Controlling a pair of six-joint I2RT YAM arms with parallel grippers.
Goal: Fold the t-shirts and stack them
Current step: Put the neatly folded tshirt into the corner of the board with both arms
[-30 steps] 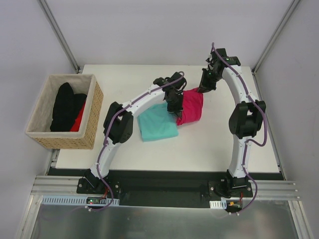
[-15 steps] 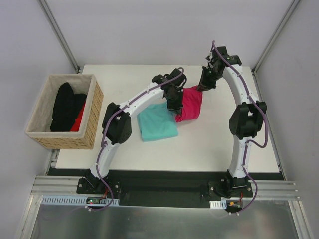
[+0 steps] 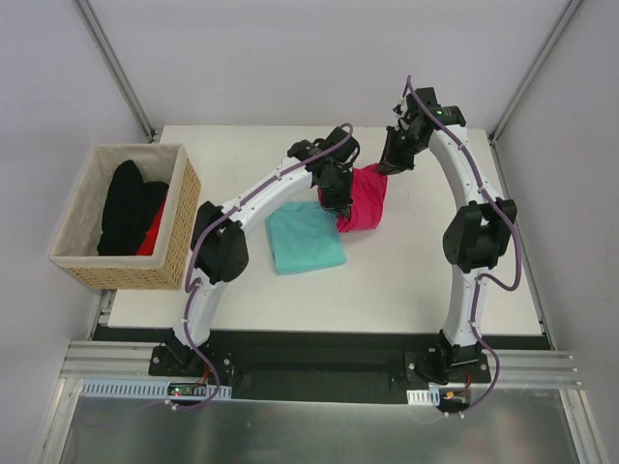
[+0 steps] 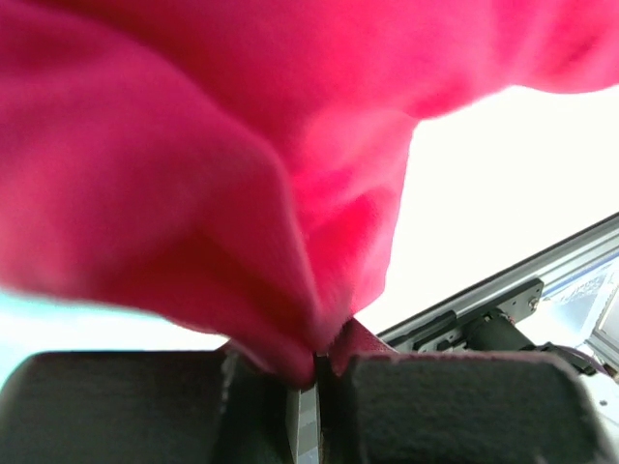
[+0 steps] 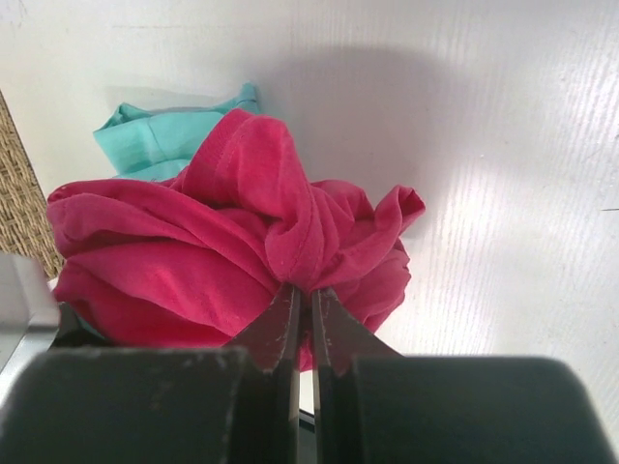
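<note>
The magenta-pink t-shirt (image 3: 365, 198) hangs bunched between both grippers above the middle of the white table (image 3: 416, 280). My left gripper (image 3: 336, 200) is shut on its near-left edge, and pink cloth (image 4: 242, 193) fills the left wrist view above my left gripper (image 4: 317, 369). My right gripper (image 3: 385, 170) is shut on a pinched ridge at its far-right side; in the right wrist view the pink t-shirt (image 5: 213, 242) gathers into my right gripper (image 5: 303, 295). The teal-mint t-shirt (image 3: 305, 238) lies folded flat on the table, just left of the pink one; a corner of it (image 5: 160, 135) peeks out behind.
A wicker basket (image 3: 179, 227) with dark and red clothes stands off the table's left edge. The table's metal rail (image 4: 503, 300) runs along its side. Grey walls and frame posts enclose the back.
Both grippers have lifted the pink t-shirt a little higher above the table. The teal t-shirt has not moved.
</note>
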